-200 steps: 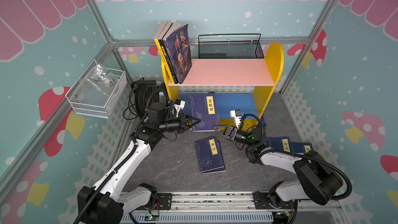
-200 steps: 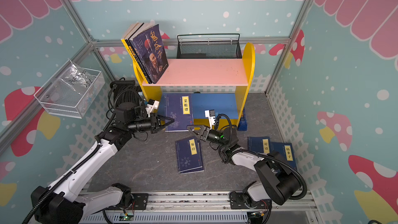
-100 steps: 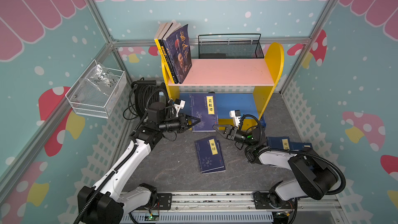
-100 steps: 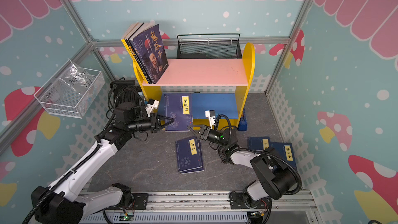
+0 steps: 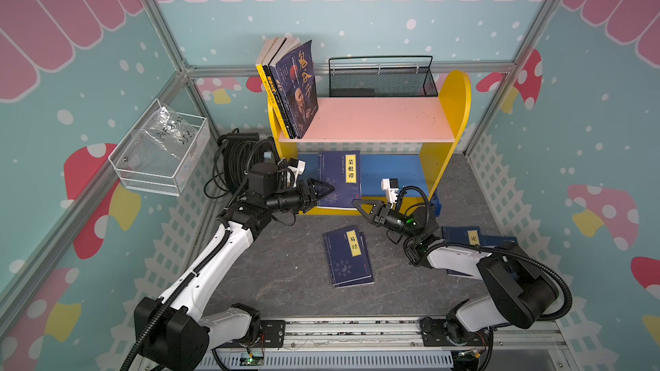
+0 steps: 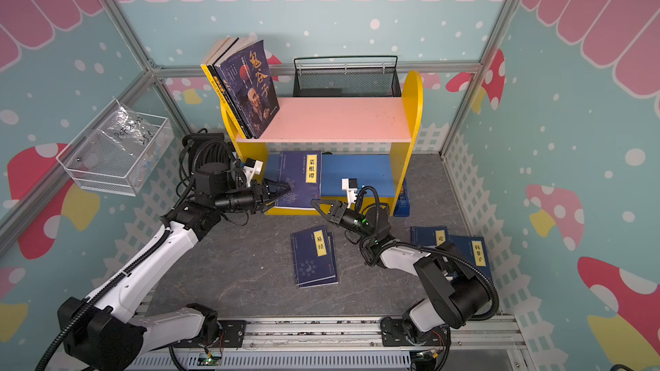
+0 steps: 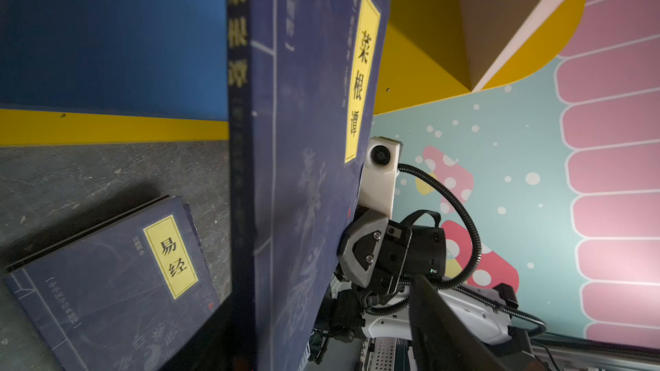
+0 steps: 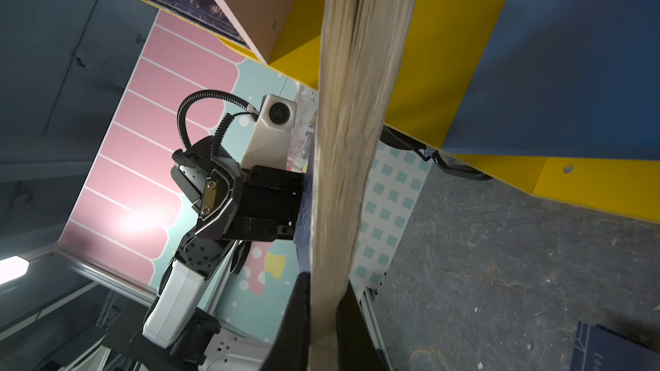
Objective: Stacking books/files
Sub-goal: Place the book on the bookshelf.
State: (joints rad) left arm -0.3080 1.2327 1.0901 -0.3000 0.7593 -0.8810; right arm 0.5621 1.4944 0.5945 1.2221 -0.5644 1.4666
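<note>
The navy book [image 5: 335, 173] bears a yellow label [image 5: 351, 169]; the shelf [image 5: 375, 119] is pink.

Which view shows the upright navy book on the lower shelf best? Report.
Left wrist: the navy book stands across the middle of the frame, spine and yellow label readable. The right wrist shows only its page edge, pinched by the right hand. Both top views show its cover, but small.

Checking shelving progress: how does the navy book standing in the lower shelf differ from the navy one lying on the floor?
The shelf book stands on edge; the floor book lies flat. The right gripper pinches the shelf book's page edge; no gripper touches the floor book. Both are navy with yellow title labels.
</note>
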